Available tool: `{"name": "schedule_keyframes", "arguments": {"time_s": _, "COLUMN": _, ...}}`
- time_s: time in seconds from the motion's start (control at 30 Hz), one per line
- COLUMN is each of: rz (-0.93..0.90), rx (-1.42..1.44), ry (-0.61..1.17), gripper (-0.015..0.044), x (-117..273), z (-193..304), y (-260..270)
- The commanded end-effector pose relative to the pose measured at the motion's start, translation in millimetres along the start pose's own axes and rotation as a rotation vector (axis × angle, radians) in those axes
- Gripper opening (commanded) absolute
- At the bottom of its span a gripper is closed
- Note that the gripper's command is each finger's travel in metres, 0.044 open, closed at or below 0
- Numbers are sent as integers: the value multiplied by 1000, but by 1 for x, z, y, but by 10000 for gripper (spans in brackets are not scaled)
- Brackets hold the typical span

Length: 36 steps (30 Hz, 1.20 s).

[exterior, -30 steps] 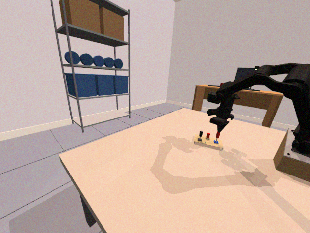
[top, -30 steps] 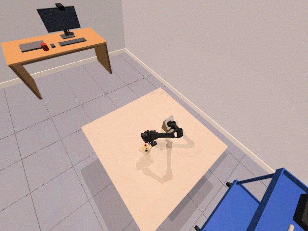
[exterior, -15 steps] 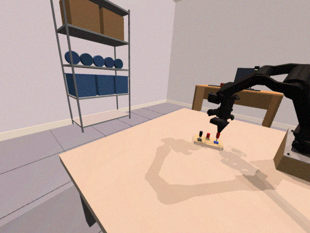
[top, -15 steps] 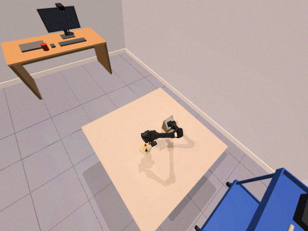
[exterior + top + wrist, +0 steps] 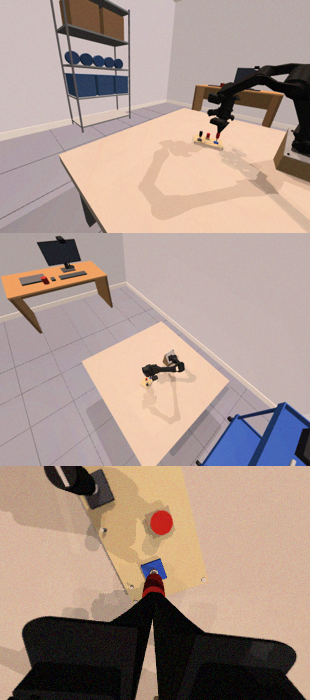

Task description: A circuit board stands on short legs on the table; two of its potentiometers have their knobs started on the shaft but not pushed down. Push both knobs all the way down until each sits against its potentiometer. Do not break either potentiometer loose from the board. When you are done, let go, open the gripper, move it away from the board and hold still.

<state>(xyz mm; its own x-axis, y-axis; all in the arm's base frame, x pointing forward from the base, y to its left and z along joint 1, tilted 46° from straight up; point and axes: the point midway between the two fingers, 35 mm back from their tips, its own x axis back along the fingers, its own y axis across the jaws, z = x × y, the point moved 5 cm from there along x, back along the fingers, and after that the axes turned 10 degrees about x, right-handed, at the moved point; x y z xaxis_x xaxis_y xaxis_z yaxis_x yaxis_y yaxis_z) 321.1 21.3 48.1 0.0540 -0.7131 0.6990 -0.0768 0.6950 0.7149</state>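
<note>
My claw (image 5: pixel 152 597) was squeezed shut with nothing held inside it. Its two dark fingers met in a point, and the tip sat right on top of a red knob (image 5: pixel 153 585). That knob stood over the blue potentiometer (image 5: pixel 154 569) near my end of the circuit board (image 5: pixel 125 521). I could not tell how far down it was.

A little farther along the board sat a red push button, seen as a round red dot from above. At the far end was a black knob (image 5: pixel 70 477) on a grey base.

The board lay slanted under me, and its near corner was just beside my fingers. Pale table (image 5: pixel 120 180) showed past both long edges of the board, so there was room on each side.

From the side, my claw pointed straight down at the board, and the arm (image 5: pixel 262 77) reached in from the right. The table stretched wide toward its front edge. Beyond it stood a metal shelf (image 5: pixel 92 65) and a wooden desk (image 5: pixel 250 96), both well apart from me.
</note>
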Motion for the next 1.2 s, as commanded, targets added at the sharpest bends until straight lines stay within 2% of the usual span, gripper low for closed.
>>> {"name": "schedule_keyframes", "arguments": {"time_s": 0.0, "rz": -4, "rx": 17, "ry": 13, "gripper": 0, "x": -15, "z": -2, "y": 2}}
{"name": "schedule_keyframes", "arguments": {"time_s": 1.17, "rz": -5, "rx": 17, "ry": 13, "gripper": 0, "x": -26, "z": -2, "y": 2}}
